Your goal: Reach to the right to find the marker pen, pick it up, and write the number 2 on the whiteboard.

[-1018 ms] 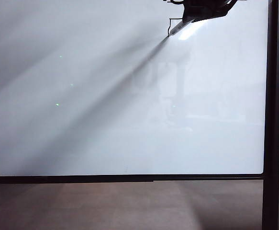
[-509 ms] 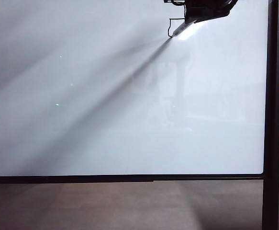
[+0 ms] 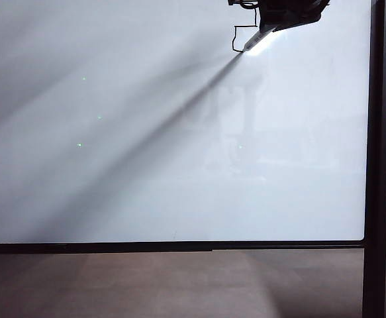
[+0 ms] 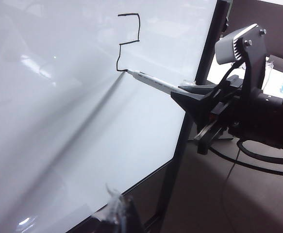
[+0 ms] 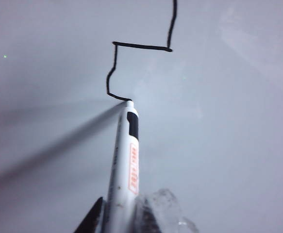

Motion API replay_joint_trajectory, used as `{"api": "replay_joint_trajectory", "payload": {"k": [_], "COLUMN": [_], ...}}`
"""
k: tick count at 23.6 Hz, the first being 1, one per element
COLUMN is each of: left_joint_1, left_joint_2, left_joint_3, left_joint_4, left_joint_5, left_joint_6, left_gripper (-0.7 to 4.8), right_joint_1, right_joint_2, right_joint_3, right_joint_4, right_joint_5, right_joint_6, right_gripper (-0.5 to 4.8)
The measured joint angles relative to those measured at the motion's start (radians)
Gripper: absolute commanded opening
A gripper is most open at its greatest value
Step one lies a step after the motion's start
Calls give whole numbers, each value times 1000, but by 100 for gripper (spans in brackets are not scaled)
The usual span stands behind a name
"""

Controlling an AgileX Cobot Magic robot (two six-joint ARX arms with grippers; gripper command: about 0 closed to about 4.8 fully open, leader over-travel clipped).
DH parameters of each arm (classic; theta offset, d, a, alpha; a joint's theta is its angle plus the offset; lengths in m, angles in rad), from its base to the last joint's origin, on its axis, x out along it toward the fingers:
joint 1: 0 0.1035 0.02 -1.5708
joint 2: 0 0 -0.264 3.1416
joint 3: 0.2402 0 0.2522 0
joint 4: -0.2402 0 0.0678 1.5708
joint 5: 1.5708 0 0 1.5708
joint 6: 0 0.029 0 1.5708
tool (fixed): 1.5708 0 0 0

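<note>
Right tool (image 5: pixel 119 213) clamped on marker pen (image 5: pixel 124 160); left tool (image 4: pixel 114 213) barely visible, opening unclear

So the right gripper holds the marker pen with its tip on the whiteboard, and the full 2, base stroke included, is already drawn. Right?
Not quite. The right gripper does hold the marker pen with its tip on the whiteboard, but the number 2 is unfinished. The right wrist view shows the line ending at the tip, where the base stroke has only just begun.
</note>
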Motion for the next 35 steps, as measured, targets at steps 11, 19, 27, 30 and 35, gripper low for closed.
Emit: {"api": "replay_joint_trajectory", "payload": {"k": [11,19,27,30,35], "left_joint_1": [0,0,0,0,0], "left_joint_2": [0,0,0,0,0], "left_joint_3": [0,0,0,0,0], "left_joint_4": [0,0,-2,-3,-3], "left_joint_5": [0,0,0,0,0], "left_joint_6": [0,0,0,0,0], "left_gripper": [-5,-5,-5,-5,-5], "right_joint_1": [1,1,1,1,1], "right_joint_2": [0,0,0,0,0], "right_joint_3": [0,0,0,0,0], "right_joint_4": [-1,-4,-7,-7,-7], "right_joint_5": [45,58,98,107,107], "right_joint_6": [0,0,0,0,0], "right_gripper": [18,18,18,18,18]}}
